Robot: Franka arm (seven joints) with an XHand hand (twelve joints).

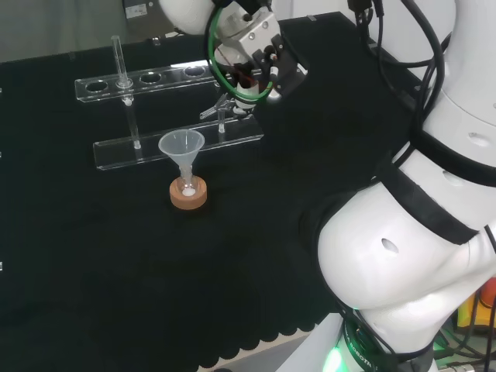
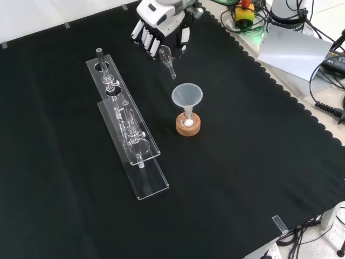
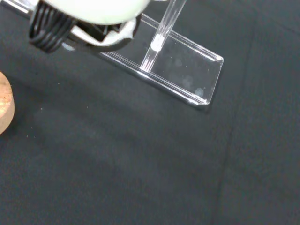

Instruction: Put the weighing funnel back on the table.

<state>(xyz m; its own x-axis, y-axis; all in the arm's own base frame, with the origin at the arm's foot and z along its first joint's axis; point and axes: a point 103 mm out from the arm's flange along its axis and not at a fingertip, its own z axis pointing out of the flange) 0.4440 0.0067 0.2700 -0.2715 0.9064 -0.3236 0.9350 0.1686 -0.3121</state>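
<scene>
In the front view the hand [image 2: 159, 28] hangs above the cloth at the top, its fingers and thumb pinching the small clear weighing funnel [image 2: 167, 56]. The piece's stem slants down towards the big funnel and its tip is off the cloth. From the head view the hand [image 1: 262, 62] is over the near end of the clear rack, with the weighing funnel [image 1: 219, 109] showing faintly below it. The big funnel [image 2: 187, 96] stands mouth up in a small flask on a cork ring [image 2: 188, 126], a short way from the hand.
A long clear tube rack [image 2: 127, 125] lies left of the funnel in the front view, with two glass tubes with side taps upright in it. The wrist view has the rack's end [image 3: 187, 79] and the cork ring's edge [image 3: 3, 110]. Black cloth surrounds them.
</scene>
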